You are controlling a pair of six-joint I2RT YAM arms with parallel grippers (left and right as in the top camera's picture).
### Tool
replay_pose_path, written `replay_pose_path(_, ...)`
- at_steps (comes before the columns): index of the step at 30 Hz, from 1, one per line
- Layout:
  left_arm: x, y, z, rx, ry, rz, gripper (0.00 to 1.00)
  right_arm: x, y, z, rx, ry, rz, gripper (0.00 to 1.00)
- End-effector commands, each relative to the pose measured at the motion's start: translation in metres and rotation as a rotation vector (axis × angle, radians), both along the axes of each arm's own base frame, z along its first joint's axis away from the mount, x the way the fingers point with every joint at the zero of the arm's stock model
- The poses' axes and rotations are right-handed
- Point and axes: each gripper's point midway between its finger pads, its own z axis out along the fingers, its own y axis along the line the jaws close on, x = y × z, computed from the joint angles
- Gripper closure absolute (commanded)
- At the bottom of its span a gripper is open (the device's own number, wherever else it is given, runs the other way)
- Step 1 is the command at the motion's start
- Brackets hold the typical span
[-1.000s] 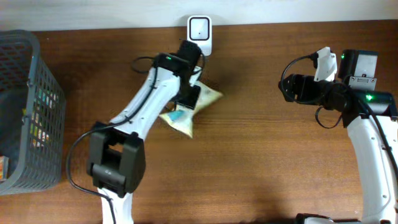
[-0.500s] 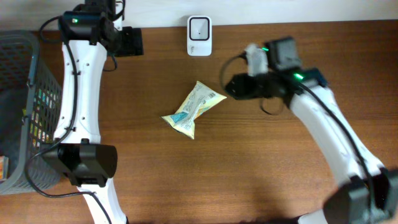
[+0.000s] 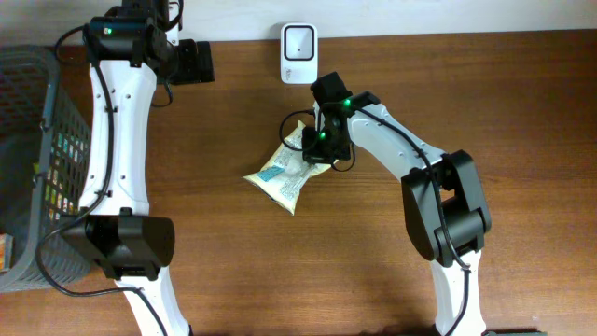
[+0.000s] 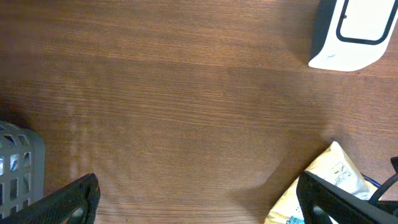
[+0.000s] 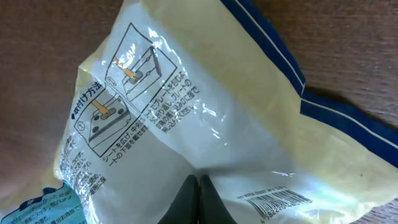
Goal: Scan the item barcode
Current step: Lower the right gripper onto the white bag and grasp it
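Note:
The item is a cream and white snack packet [image 3: 280, 175] with blue print, lying in the middle of the table in front of the white barcode scanner [image 3: 298, 49]. My right gripper [image 3: 323, 142] is at the packet's upper right end. In the right wrist view its fingertips [image 5: 199, 190] are pressed together with the packet's film [image 5: 205, 118] pinched between them, and the barcode [image 5: 280, 202] shows just to their right. My left gripper [image 3: 198, 61] is open at the back left, with only bare table between its fingers [image 4: 68, 202]. Its view also catches the packet's corner [image 4: 341, 167] and the scanner [image 4: 351, 34].
A grey wire basket [image 3: 37, 159] with goods inside stands at the table's left edge, its corner [image 4: 15, 162] showing in the left wrist view. The scanner stands against the back edge of the table.
My left arm let go of the packet, swung to the back left and opened wide. My right arm crossed over from the right and shut on the packet's upper end.

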Motion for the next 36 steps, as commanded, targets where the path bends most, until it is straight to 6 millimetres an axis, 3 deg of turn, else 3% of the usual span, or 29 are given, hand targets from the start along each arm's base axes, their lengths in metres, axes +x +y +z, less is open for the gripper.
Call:
replay_pose_path(1, 0.001, -0.001, 0.002, -0.011, -0.005, 0.005, 0.01, -0.001, 0.000, -0.007, -0.031, 0.005, 0.002, 0.95)
replay_pose_path(4, 0.001, -0.001, 0.002, -0.011, -0.005, 0.005, 0.01, 0.001, 0.005, 0.005, 0.001, -0.036, 0.112, 0.81)
replay_pose_path(7, 0.001, -0.001, 0.002, -0.011, -0.005, 0.005, 0.01, 0.006, 0.016, 0.050, 0.085, -0.073, 0.195, 0.77)
replay_pose_path(9, 0.001, -0.001, 0.002, -0.011, -0.005, 0.005, 0.01, 0.004, 0.024, 0.093, 0.104, -0.100, 0.258, 0.78)
replay_pose_path(11, 0.001, -0.001, 0.002, -0.011, -0.005, 0.005, 0.01, -0.005, 0.033, 0.105, 0.104, -0.094, 0.286, 0.79)
replay_pose_path(16, 0.001, -0.001, 0.002, -0.011, -0.005, 0.005, 0.01, -0.040, 0.076, 0.080, 0.097, -0.048, 0.353, 0.81)
replay_pose_path(18, 0.001, -0.001, 0.002, -0.011, -0.005, 0.005, 0.01, -0.051, 0.095, 0.066, 0.104, -0.045, 0.358, 0.72)
replay_pose_path(20, 0.001, -0.001, 0.002, -0.011, -0.005, 0.005, 0.01, -0.055, 0.120, 0.051, 0.117, -0.091, 0.360, 0.50)
replay_pose_path(21, 0.001, -0.001, 0.002, -0.011, -0.005, 0.005, 0.01, -0.052, 0.126, 0.043, 0.103, -0.127, 0.344, 0.45)
replay_pose_path(24, 0.001, -0.001, 0.002, -0.011, -0.005, 0.005, 0.01, -0.048, 0.135, 0.029, 0.062, -0.202, 0.333, 0.42)
replay_pose_path(28, 0.001, -0.001, 0.002, -0.011, -0.005, 0.005, 0.01, -0.058, 0.114, 0.020, -0.002, -0.122, 0.319, 0.43)
replay_pose_path(30, 0.001, -0.001, 0.002, -0.011, -0.005, 0.005, 0.01, -0.072, 0.082, 0.016, -0.071, -0.009, 0.315, 0.42)
replay_pose_path(32, 0.001, -0.001, 0.002, -0.011, -0.005, 0.005, 0.01, -0.078, 0.045, 0.023, -0.125, 0.071, 0.347, 0.34)
replay_pose_path(36, 0.001, -0.001, 0.002, -0.011, -0.005, 0.005, 0.01, -0.058, -0.017, 0.061, -0.141, 0.095, 0.343, 0.28)
